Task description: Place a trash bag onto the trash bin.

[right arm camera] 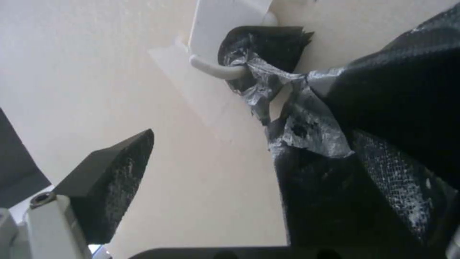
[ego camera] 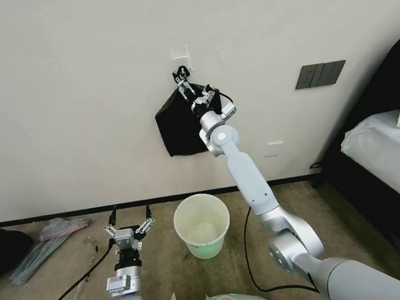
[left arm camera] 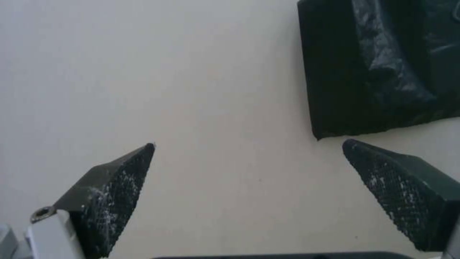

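**Bag on the wall hook, bin waiting below**

The bag (ego camera: 179, 125) hangs flat on the far wall from a white hook (right arm camera: 218, 70), directly above the bin (ego camera: 202, 226), which stands open and unlined on the floor. It looks thin, crinkly and glossy, so I judge it light, limp and slippery; a firm pinch near the bunched top by the hook seems the best hold, since the slack body would fold away. Whether it is a single bag or a bundle I cannot tell.

The right gripper (ego camera: 180, 78) is raised to the top of the bag, its fingers spread apart with one against the plastic and nothing clamped. The left gripper (ego camera: 128, 216) hovers low, left of the bin, fingers wide apart and empty.

Count: one hanging bag, one bin, one hook, two grippers.
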Available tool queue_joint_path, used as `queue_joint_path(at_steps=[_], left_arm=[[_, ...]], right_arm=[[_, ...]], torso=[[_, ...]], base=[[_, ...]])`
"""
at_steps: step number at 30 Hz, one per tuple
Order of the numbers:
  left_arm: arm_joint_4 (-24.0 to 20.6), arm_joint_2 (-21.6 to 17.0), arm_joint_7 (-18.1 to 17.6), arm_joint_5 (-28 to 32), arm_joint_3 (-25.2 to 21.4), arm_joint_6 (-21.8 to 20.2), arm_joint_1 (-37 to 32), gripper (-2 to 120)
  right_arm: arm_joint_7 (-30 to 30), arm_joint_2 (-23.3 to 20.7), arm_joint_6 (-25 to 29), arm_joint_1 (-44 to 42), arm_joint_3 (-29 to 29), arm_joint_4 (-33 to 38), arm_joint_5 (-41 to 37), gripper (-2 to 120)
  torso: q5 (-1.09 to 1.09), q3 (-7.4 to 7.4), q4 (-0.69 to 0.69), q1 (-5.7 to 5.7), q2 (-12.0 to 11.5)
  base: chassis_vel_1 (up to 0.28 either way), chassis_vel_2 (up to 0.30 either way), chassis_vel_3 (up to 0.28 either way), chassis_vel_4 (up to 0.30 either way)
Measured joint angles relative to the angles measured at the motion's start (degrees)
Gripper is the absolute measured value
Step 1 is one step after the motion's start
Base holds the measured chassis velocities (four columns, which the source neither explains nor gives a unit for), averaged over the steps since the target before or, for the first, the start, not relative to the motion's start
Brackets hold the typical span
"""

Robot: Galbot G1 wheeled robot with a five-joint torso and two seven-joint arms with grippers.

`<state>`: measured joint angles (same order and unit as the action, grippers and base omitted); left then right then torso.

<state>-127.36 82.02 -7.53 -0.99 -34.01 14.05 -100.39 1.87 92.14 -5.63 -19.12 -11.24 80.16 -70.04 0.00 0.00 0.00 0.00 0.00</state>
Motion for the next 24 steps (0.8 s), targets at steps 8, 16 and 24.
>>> queue_joint_path(at_steps=[8,16,24], left_arm=[[0.03,0.04,-0.03,0.01,0.06,0.11,0.02,100],[0.1,-0.04,-0.06,0.19,-0.01,0.28,-0.01,100],[0.12,-0.12,-0.06,0.22,-0.02,0.29,0.2,100]], right_arm=[[0.16,0.0,0.05,0.43,-0.06,-0.64,0.03,82],[0.87,0.0,0.16,0.12,-0.74,-1.49,0.03,47],[1.18,0.0,0.26,0.02,-0.87,-0.97,0.14,16]], torso=[[0.0,0.0,0.0,0.0,0.0],[0.0,0.0,0.01,0.0,0.0],[0.0,0.0,0.0,0.0,0.0]], base=[[0.0,0.0,0.0,0.0],[0.0,0.0,0.0,0.0],[0.0,0.0,0.0,0.0]])
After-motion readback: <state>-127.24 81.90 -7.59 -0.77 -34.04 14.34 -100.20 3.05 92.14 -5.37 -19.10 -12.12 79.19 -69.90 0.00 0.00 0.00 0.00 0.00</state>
